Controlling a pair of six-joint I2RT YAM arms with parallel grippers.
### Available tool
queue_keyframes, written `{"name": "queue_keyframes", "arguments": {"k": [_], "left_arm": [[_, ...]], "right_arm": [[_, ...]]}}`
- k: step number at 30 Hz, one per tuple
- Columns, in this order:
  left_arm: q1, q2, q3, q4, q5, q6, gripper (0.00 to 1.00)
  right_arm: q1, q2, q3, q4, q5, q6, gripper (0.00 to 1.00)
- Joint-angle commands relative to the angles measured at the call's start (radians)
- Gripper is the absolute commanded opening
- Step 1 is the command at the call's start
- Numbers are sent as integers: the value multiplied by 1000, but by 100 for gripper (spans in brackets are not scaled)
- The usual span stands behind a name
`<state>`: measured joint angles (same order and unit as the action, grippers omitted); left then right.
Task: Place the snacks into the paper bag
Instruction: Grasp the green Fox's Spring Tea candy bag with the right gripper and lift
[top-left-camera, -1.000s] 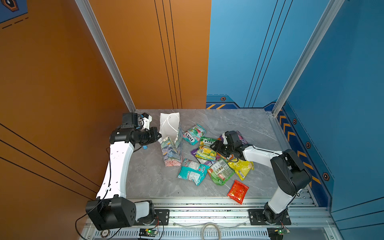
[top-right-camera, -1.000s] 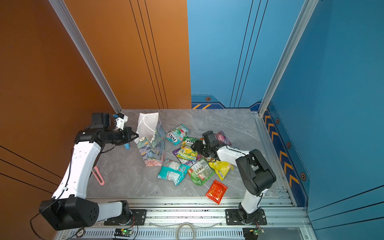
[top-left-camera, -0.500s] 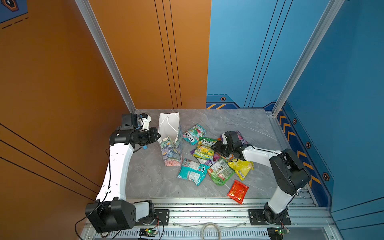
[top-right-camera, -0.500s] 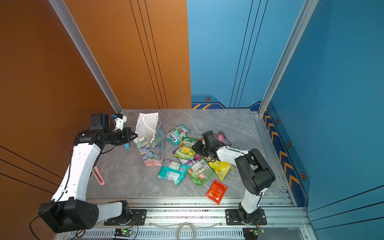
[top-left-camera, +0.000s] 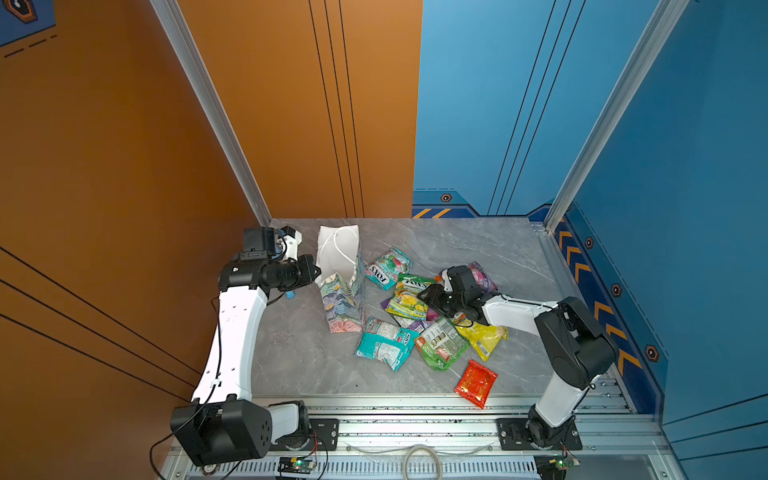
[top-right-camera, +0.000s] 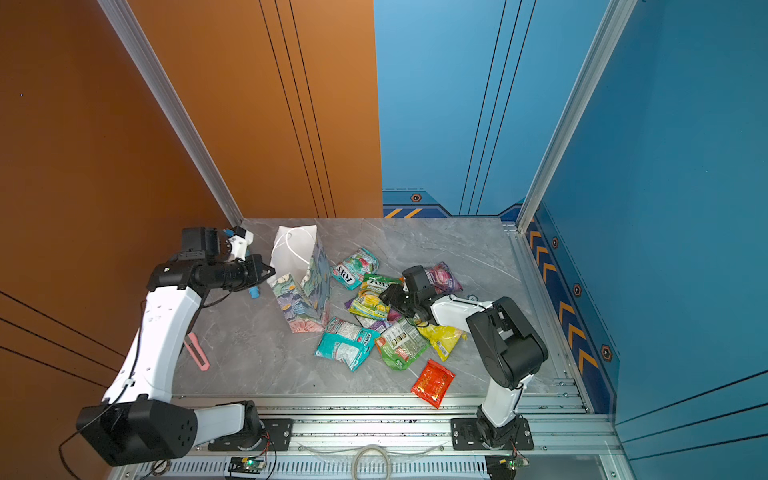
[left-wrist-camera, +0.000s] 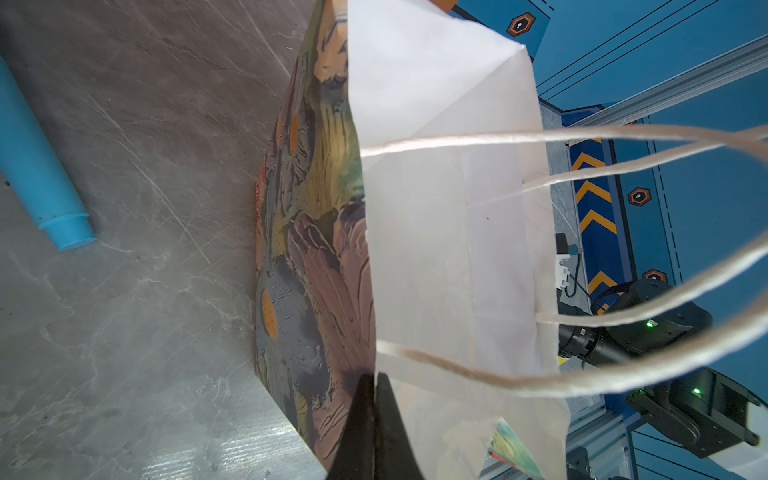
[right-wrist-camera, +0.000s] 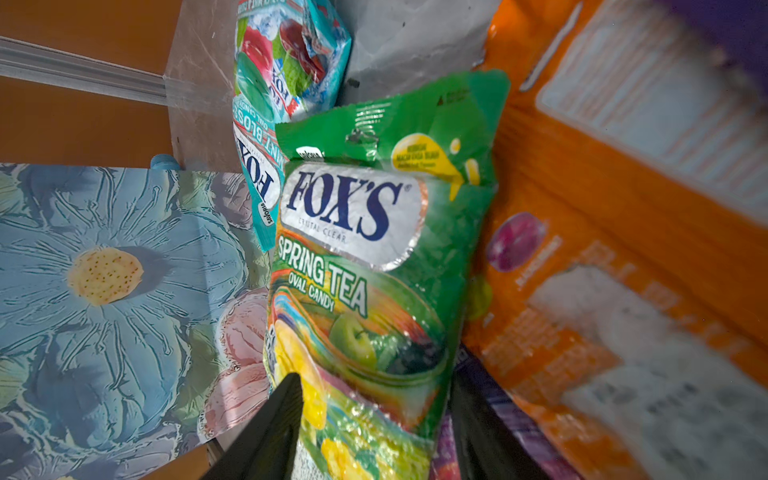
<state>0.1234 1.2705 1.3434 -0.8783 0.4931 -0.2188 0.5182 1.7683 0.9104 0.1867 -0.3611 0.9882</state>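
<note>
The floral paper bag (top-left-camera: 340, 299) (top-right-camera: 303, 299) stands upright at the left of the table, white inside (left-wrist-camera: 436, 208). My left gripper (top-left-camera: 318, 272) (left-wrist-camera: 374, 386) is shut on the bag's rim from the left. Several snacks lie in a pile to the bag's right. A green FOX'S packet (top-left-camera: 409, 293) (right-wrist-camera: 365, 270) sits on top of that pile. My right gripper (top-left-camera: 424, 297) (right-wrist-camera: 374, 378) has a finger on each long side of this packet, closing on its near end. Around it lie a teal packet (top-left-camera: 388, 268), a second teal one (top-left-camera: 386, 343), a yellow one (top-left-camera: 482, 336) and a red one (top-left-camera: 476, 382).
A light-blue stick (top-left-camera: 289, 294) (left-wrist-camera: 37, 178) lies on the table left of the bag, under my left arm. A pink object (top-right-camera: 195, 351) lies near the left arm's base. An orange packet (right-wrist-camera: 602, 208) is close beside my right gripper. The orange wall stands close on the left.
Almost nothing has moved. The left gripper keeps its hold on the bag rim, and the right gripper stays at the green packet with only a slight shift.
</note>
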Motion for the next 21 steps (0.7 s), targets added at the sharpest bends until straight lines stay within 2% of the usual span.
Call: {"name": "queue_keyframes", "arguments": {"k": [1, 7, 15, 21], "left_arm": [[6, -5, -9, 11, -36, -6, 0], [6, -4, -1, 11, -38, -10, 0], [5, 5, 6, 11, -30, -7, 0], [-1, 8, 10, 11, -18, -4, 0]], "right_arm": [[5, 34, 18, 57, -20, 27, 48], [-1, 6, 44, 35, -11, 11, 17], [16, -104, 185, -162, 29, -109, 0], [41, -162, 349, -291, 57, -191, 0]]}}
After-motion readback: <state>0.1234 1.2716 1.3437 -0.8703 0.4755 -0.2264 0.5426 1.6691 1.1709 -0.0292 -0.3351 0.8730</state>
